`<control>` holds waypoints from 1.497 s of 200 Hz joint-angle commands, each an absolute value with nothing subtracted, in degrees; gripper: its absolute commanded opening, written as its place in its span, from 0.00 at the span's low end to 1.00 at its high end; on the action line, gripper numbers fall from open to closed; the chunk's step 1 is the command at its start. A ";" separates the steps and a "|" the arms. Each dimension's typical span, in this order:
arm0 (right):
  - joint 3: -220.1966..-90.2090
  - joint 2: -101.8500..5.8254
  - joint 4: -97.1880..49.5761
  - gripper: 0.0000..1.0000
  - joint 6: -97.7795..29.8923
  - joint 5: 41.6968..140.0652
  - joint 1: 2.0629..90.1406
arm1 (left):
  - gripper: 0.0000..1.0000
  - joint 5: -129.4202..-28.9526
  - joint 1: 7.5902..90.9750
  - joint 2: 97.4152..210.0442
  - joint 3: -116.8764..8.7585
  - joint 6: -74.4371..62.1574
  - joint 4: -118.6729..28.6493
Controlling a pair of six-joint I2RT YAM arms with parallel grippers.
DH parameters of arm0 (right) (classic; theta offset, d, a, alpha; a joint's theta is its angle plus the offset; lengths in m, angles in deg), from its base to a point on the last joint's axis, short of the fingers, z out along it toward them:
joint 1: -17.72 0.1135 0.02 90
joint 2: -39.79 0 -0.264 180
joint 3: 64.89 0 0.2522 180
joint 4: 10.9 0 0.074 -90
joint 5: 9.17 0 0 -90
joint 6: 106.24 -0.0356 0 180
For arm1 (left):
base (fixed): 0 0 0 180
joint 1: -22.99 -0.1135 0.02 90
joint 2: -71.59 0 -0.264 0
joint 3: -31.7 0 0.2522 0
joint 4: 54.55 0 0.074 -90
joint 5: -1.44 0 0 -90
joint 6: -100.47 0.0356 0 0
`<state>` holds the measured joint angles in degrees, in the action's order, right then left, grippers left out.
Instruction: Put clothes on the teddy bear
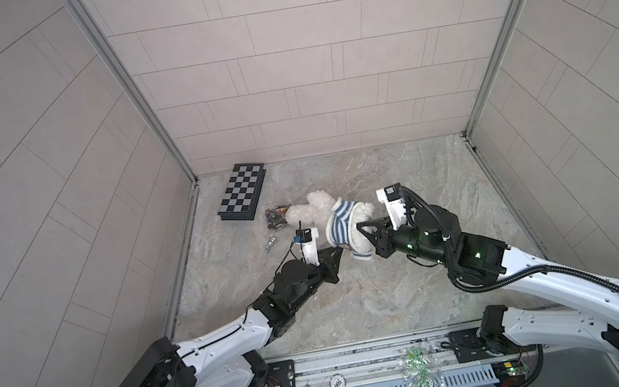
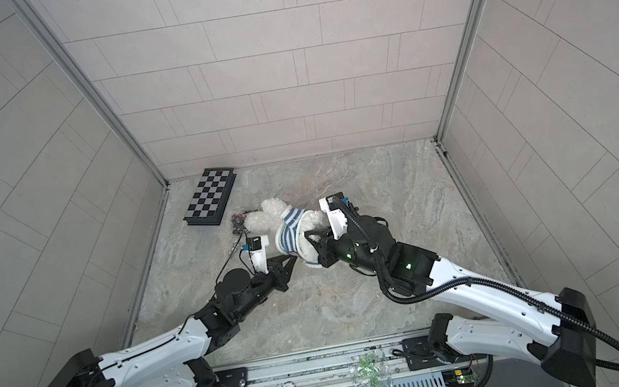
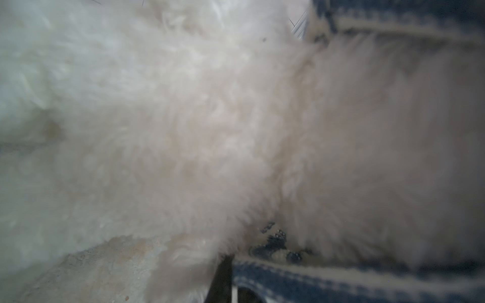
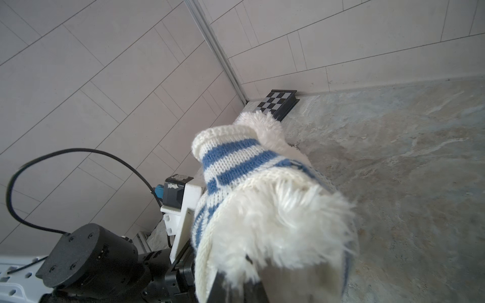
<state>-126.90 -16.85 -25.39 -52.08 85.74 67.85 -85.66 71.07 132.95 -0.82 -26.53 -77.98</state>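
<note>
**Marbled desk (image 1: pixel 420 290), tiled walls**

The teddy bear (image 1: pixel 305 214) is laid mid-desk in a striped sweater (image 1: pixel 340 223). Both arms are stretched low toward it, the left hand (image 1: pixel 341 251) at the sweater's edge, the right hand (image 1: pixel 364 232) at the lower body. From the right wrist, closed fingers (image 4: pixel 225 288) are seen buried in fur. From the left wrist only blurred fur and knit are shown; that hand's opening cannot be told.

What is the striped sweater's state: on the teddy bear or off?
On, at least partly: the striped sweater wraps the teddy bear's torso, fur showing beyond both ends.
</note>
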 commanded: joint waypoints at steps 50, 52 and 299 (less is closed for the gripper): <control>-126.03 -13.39 -28.99 0.00 -32.65 89.72 66.10 | 0.48 -77.80 71.09 115.90 -1.92 -24.44 -62.87; -126.09 -13.32 -29.28 0.00 -32.25 89.89 66.07 | 0.49 -77.83 71.14 115.38 -2.19 -24.30 -62.35; -126.42 -13.74 -42.81 0.00 -7.50 97.37 74.57 | 0.00 -85.86 64.04 120.77 -16.68 -22.85 -45.55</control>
